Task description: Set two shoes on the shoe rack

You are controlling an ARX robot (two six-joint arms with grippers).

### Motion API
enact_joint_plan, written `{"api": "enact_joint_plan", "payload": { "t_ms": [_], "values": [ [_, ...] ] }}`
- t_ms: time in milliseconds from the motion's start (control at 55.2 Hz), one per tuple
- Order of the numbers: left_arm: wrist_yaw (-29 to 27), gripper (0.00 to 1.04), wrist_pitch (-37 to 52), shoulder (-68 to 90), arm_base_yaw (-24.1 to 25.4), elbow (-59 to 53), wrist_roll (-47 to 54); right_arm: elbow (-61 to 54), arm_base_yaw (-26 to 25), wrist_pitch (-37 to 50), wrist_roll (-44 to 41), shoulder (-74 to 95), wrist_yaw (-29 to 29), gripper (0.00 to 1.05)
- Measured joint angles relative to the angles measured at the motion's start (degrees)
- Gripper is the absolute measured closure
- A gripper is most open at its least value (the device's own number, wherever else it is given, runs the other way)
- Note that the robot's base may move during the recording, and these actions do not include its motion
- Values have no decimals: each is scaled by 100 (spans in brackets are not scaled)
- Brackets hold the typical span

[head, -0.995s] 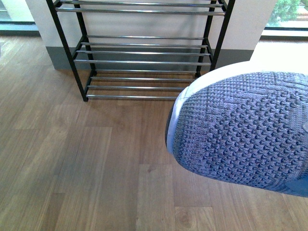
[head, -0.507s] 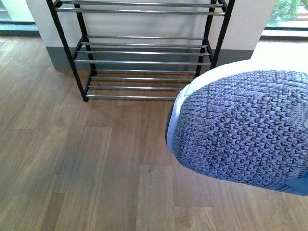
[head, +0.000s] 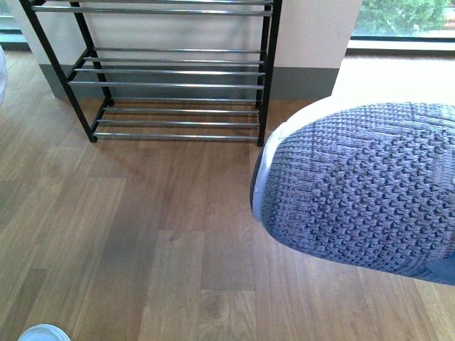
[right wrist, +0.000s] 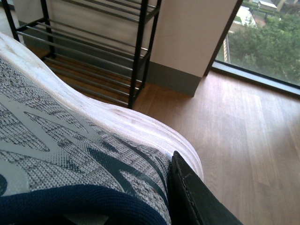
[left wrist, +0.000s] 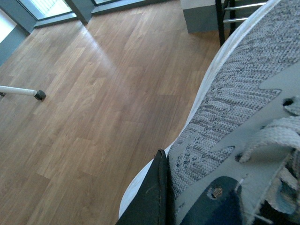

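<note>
Right of frame, front view: grey shoe [head: 362, 192] hangs above floor [head: 142, 234]; shoe rack [head: 170, 71] upper left. Left wrist view: left gripper [left wrist: 157, 192], lower centre, clamps second shoe [left wrist: 234, 103]. Right wrist view: right gripper [right wrist: 187, 197], lower centre, clamps grey shoe's heel.

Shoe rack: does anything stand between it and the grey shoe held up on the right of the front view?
Nothing visible does. Between the shoe and the rack only bare wooden floor shows. The shoe itself hides the floor behind it, further right.
</note>
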Motion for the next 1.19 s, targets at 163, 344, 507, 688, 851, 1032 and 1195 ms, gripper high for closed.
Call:
{"api": "enact_joint_plan", "payload": {
  "t_ms": [163, 344, 507, 688, 851, 1032, 1195],
  "values": [
    [-7, 103, 0, -15, -4, 0, 0, 0, 0, 0, 2, 0, 0, 98],
    [-42, 103, 0, -15, 2, -4, 0, 0, 0, 0, 2, 0, -31, 98],
    [-72, 103, 0, -15, 2, -4, 2, 0, 2, 0, 11, 0, -68, 98],
    [-131, 103, 0, -24, 15, -4, 2, 0, 13, 2, 11, 0, -116, 98],
    [109, 103, 0, -7, -28, -4, -2, 0, -7, 2, 9, 2, 79, 98],
    [-61, 103, 0, -15, -4, -4, 0, 0, -4, 2, 13, 0, -48, 98],
    [-50, 103, 0, -17, -4, -4, -2, 0, -4, 2, 13, 0, -50, 98]
  ]
}}
